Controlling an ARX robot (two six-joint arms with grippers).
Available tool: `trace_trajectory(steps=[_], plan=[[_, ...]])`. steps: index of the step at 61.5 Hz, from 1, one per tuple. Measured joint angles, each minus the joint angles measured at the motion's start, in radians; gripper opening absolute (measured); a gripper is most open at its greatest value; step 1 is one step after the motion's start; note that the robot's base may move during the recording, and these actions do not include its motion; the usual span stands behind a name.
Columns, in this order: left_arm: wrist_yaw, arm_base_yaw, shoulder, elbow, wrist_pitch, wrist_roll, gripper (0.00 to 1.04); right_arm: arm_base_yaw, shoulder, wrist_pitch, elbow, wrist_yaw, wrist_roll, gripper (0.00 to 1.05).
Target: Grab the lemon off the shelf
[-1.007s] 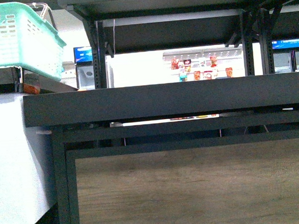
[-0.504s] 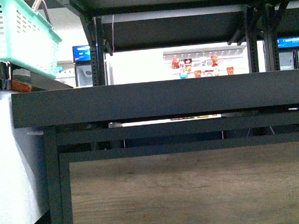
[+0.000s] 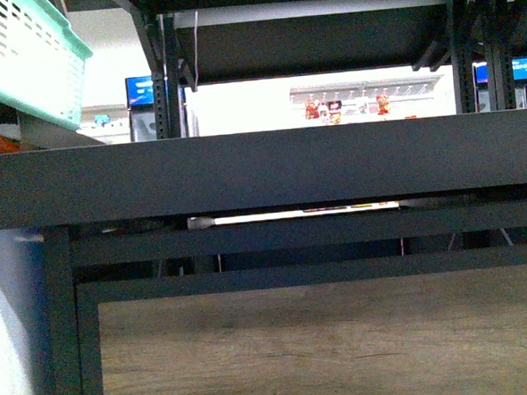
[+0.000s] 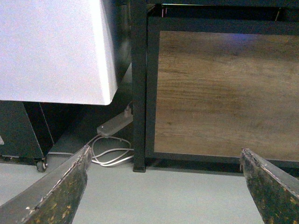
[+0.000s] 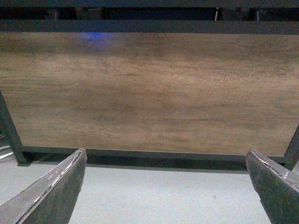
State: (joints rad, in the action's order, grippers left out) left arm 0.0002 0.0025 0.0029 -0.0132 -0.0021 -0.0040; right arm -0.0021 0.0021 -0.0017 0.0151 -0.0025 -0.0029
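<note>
Left wrist view and right wrist view: both grippers spread wide, low before the shelf

Nearest the left wrist camera, the left gripper (image 4: pixel 164 150) has its two worn fingers (image 4: pixel 56 191) far apart with nothing between them. Past them lies grey floor (image 4: pixel 163 198), where a power strip (image 4: pixel 114 125) and a coiled white cable (image 4: pixel 110 156) sit at the foot of a black post. A white cabinet (image 4: pixel 51 46) stands beside that post. The right gripper (image 5: pixel 167 151) is likewise spread and empty, facing the wood panel (image 5: pixel 149 88) in the lower frame of the shelf (image 3: pixel 262 166).

In the front view, the panel fills the lower part and the raised front lip of a dark tray crosses the whole width at camera height (so the tray's surface is hidden). The lemon does not show in any view. A teal basket (image 3: pixel 13 52) sits up at the left edge. Through the rack, small red packets (image 3: pixel 334 111) hang far behind.
</note>
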Motion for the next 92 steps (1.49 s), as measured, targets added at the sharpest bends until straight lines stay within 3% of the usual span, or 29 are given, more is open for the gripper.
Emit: trace_trajectory(steps=[92], plan=[[0.000,0.000,0.000,0.000,0.000,0.000,0.97,0.000,0.000,0.000,0.000,0.000,0.000,1.02]])
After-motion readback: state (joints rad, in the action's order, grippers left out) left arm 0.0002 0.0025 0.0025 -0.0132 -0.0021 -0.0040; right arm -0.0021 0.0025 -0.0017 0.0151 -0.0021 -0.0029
